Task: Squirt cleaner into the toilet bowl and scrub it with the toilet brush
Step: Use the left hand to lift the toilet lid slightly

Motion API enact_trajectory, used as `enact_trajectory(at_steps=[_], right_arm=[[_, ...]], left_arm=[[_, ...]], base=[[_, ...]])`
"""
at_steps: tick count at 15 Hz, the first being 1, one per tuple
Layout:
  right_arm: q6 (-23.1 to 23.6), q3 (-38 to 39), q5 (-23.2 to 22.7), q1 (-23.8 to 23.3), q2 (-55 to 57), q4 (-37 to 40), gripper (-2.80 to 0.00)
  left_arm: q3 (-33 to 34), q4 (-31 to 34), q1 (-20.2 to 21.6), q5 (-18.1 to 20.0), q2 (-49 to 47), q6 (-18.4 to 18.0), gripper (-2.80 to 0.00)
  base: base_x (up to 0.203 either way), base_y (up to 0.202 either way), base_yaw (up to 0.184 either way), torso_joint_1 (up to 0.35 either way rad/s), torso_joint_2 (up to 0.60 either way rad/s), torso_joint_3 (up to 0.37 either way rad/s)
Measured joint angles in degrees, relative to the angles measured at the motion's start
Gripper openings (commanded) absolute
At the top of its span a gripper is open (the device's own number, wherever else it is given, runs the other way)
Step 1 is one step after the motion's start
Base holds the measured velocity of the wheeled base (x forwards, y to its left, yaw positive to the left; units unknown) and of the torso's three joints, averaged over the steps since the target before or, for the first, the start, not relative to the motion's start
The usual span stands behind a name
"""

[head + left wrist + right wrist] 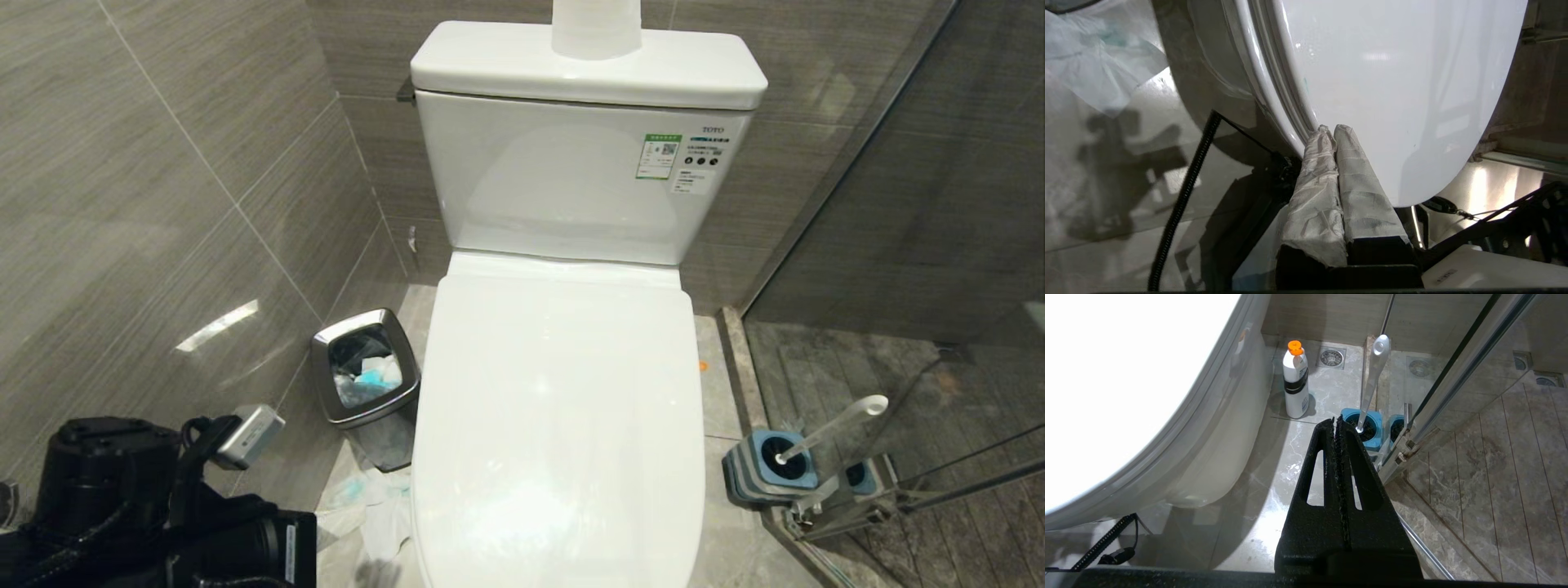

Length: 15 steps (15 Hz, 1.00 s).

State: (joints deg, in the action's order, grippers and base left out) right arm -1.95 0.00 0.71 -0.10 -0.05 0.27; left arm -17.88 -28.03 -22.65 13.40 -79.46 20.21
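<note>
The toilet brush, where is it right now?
In the head view the toilet brush stands in its blue holder on the floor right of the toilet, beside the glass shower door.

floor point(718, 359) | steel bin point(365, 384) | tissues point(367, 506) | toilet brush point(824, 429) holder | bottle point(1295, 381)

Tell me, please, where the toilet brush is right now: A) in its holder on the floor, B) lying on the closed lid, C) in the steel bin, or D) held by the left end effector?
A: the brush stands in its holder beside the glass.
</note>
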Motion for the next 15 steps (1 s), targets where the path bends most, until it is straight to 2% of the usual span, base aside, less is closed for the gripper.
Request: enact_trajectory(at_steps=[4,7,10,12,15], right_arm=[[0.0,0.0,0.0,0.0,0.0,0.0,-2.80],[-0.1,0.0,0.0,0.0,0.0,0.0,-2.80],[0.0,0.0,0.0,0.0,0.0,0.0,-2.80],[-0.1,0.0,0.0,0.0,0.0,0.0,-2.80],[0.0,0.0,0.0,0.0,0.0,0.0,-2.80]], left_arm=[[0.2,-2.4,0.3,0.1,-1.3,6.2,-2.80],[0.6,-2.8,1.5,0.4,-1.5,7.3,-2.80],[1.9,-4.0,2.1,2.3,-1.9,8.0,-2.80],[2.2,-4.5,3.4,4.8,-2.6,8.6,-2.80],[1.8,-5.9,4.9,11.5,-3.3,11.1,-2.80]], base=[[0.000,0.000,0.000,0.000,0.00,0.000],[0.000,0.000,0.000,0.000,0.00,0.000],[0.000,0.000,0.000,0.000,0.00,0.000],[0.000,0.000,0.000,0.000,0.00,0.000],[0.000,0.000,0.000,0.000,0.00,0.000]])
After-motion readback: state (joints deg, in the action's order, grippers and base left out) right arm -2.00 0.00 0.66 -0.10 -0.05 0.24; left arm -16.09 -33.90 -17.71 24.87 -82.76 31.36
